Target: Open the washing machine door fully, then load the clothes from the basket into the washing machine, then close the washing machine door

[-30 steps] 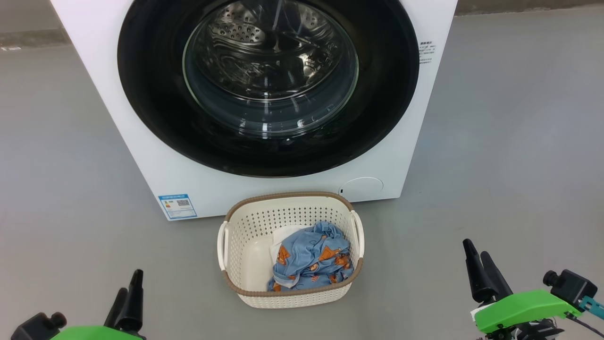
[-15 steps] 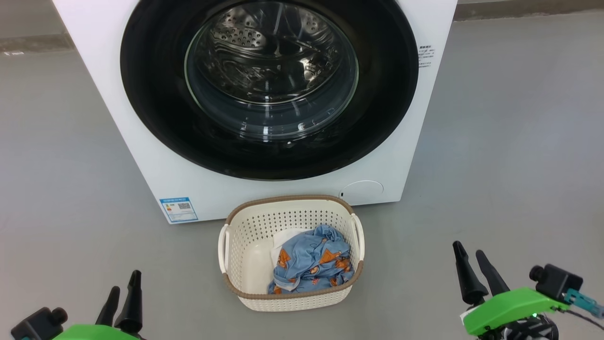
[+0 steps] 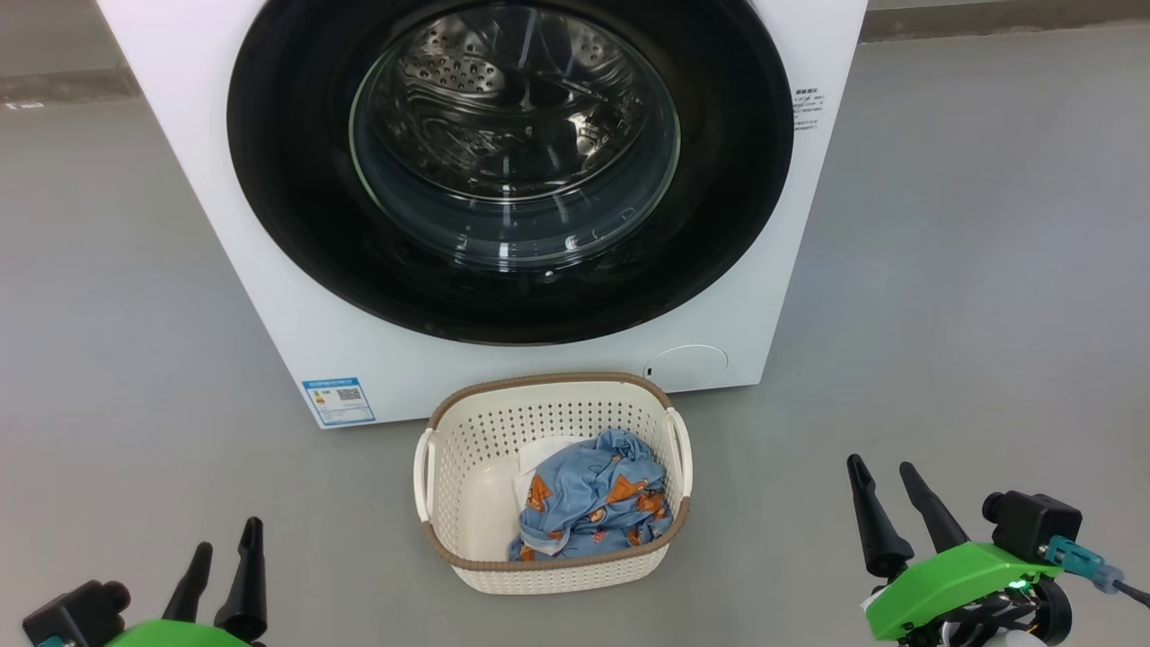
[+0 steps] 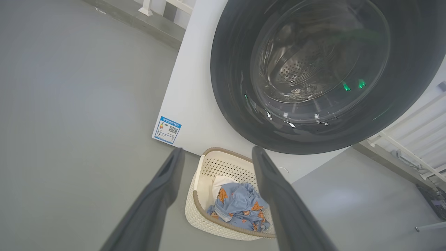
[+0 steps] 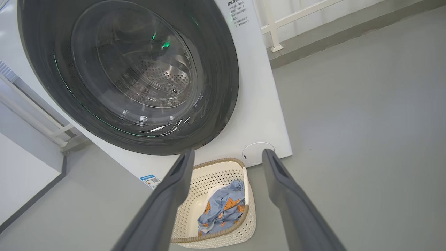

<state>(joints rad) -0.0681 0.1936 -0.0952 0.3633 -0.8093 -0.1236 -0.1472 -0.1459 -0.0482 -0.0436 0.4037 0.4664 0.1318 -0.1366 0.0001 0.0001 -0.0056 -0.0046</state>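
The washing machine door (image 3: pixel 287 225) is shut. The clothes (image 3: pixel 593 503) are piled in the basket (image 3: pixel 548 575) set close on its near side. The left gripper (image 3: pixel 229 535) and right gripper (image 3: pixel 880 463) are held open, empty.

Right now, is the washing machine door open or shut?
Shut. The washing machine door lies flush against the washing machine front, with no gap visible along its black frame.

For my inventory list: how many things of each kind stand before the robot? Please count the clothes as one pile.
Washing machine: 1
Basket: 1
Pile of clothes: 1
Claws: 2, the left claw and the right claw, both open
Total: 5
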